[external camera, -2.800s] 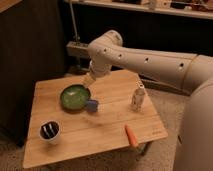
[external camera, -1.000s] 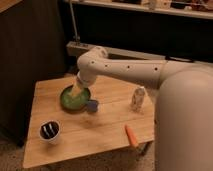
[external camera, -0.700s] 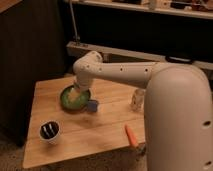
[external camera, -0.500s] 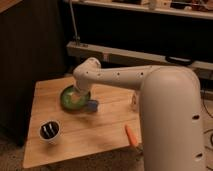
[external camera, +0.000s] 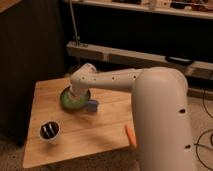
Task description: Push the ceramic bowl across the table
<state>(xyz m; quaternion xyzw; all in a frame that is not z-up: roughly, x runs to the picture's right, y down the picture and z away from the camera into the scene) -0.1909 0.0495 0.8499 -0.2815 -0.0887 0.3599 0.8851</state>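
The green ceramic bowl [external camera: 70, 100] sits on the left-middle of the light wooden table [external camera: 47, 150]. My white arm reaches across from the right and covers the bowl's back part. My gripper [external camera: 79, 95] is down at the bowl, over its middle, mostly hidden behind the arm's wrist. I cannot tell whether it touches the bowl's inside or its rim.
A small blue object [external camera: 92, 105] lies right against the bowl's right edge. A white cup with dark contents [external camera: 50, 132] stands at the front left. An orange carrot [external camera: 130, 135] lies at the front right edge. Dark shelving and a metal rail stand behind the table.
The arm has swung left and down over the bowl and now fills the right of the view, hiding the small white bottle. The bowl has hardly shifted.
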